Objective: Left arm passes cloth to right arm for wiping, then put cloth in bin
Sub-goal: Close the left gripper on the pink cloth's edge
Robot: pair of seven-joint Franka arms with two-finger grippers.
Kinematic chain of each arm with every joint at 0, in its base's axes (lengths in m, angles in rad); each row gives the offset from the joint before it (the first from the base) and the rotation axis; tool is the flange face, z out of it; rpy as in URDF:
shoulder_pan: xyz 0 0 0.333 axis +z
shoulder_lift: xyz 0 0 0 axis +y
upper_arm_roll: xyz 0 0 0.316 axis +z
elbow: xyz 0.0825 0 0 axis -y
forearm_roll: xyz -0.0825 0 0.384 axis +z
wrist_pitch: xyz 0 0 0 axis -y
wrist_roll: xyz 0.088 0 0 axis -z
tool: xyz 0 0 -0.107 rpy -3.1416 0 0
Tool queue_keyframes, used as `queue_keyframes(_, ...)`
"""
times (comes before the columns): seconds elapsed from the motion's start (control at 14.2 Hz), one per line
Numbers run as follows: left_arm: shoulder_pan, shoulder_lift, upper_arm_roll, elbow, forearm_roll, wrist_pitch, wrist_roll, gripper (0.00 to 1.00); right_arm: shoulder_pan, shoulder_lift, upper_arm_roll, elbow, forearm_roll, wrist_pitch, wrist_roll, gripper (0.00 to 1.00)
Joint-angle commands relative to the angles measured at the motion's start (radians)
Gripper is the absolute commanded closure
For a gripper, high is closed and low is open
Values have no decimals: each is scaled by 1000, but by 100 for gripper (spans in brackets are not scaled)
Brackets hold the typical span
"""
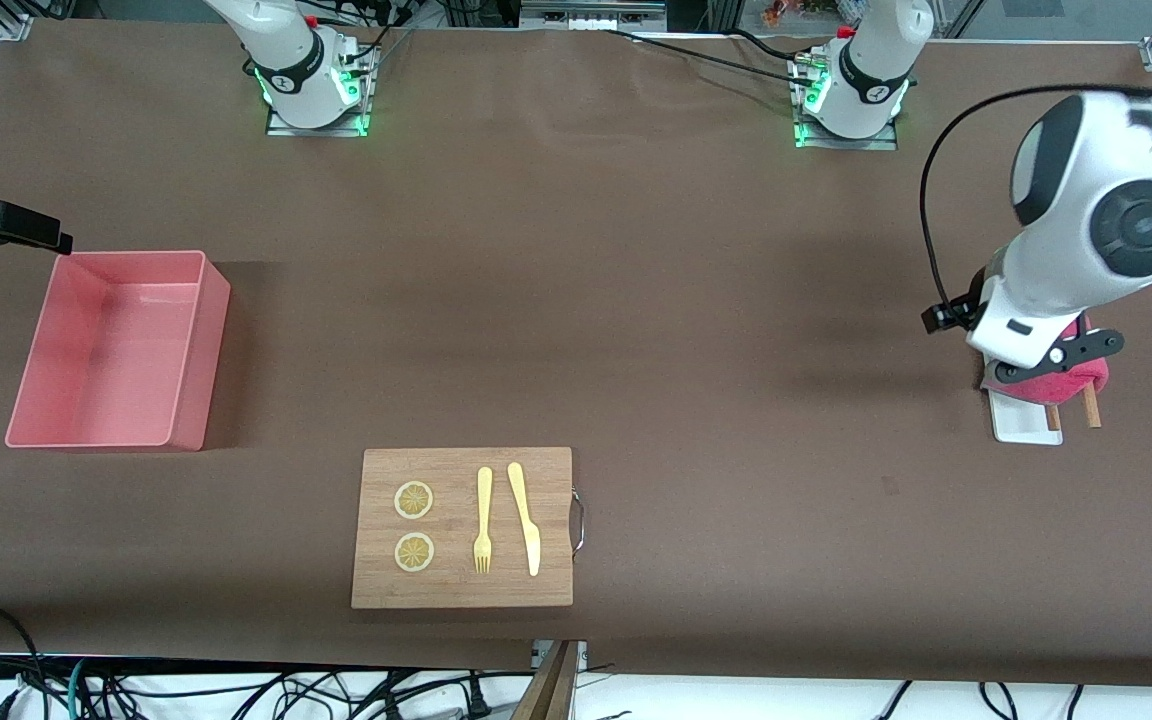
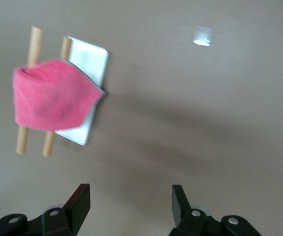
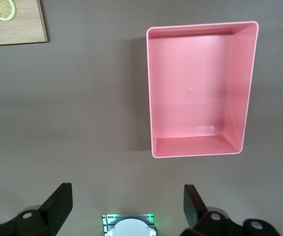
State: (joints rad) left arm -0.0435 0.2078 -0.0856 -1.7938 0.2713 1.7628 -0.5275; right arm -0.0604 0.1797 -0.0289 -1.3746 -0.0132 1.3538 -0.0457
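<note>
The crimson-pink cloth (image 1: 1078,378) hangs folded over two wooden rods (image 1: 1092,408) above a small white tray (image 1: 1021,425), at the left arm's end of the table. It also shows in the left wrist view (image 2: 50,101). The left arm (image 1: 1066,270) hangs over it. My left gripper (image 2: 130,196) is open and empty over bare table beside the cloth. The salmon-pink bin (image 1: 201,370) stands empty at the right arm's end. My right gripper (image 3: 127,196) is open and empty, high up, with the bin (image 3: 239,88) below it.
A wooden cutting board (image 1: 556,480) lies near the front camera, with two lemon slices (image 1: 413,500), a yellow fork (image 1: 483,520) and a yellow knife (image 1: 526,515). A black part of the right arm's hand (image 1: 6,225) shows at the view's edge by the bin.
</note>
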Motion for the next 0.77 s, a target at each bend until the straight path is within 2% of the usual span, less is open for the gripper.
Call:
queue_keyframes(0.0, -15, 11, 4, -90, 83, 128, -113, 0, -6, 9, 0, 20, 6, -4, -14, 0)
queue_keyframes(0.14, -48, 74, 6, -90, 133, 155, -280, 0, -6, 9, 0, 20, 7, -4, -14, 0)
queue_keyframes(0.28, -102, 140, 4, -93, 353, 144, -589, 0, -6, 9, 0, 20, 6, -4, -14, 0)
queue_keyframes(0.42, -133, 247, 6, -90, 561, 135, -881, 0, -6, 9, -2, 20, 6, -4, -14, 0)
queue_keyframes(0.56, -138, 313, 59, -91, 747, 135, -1131, 0, -6, 9, -2, 20, 6, -4, -14, 0)
queue_keyframes(0.7, -138, 355, 93, -93, 779, 135, -1317, 0, -6, 9, -2, 20, 6, -4, -14, 0)
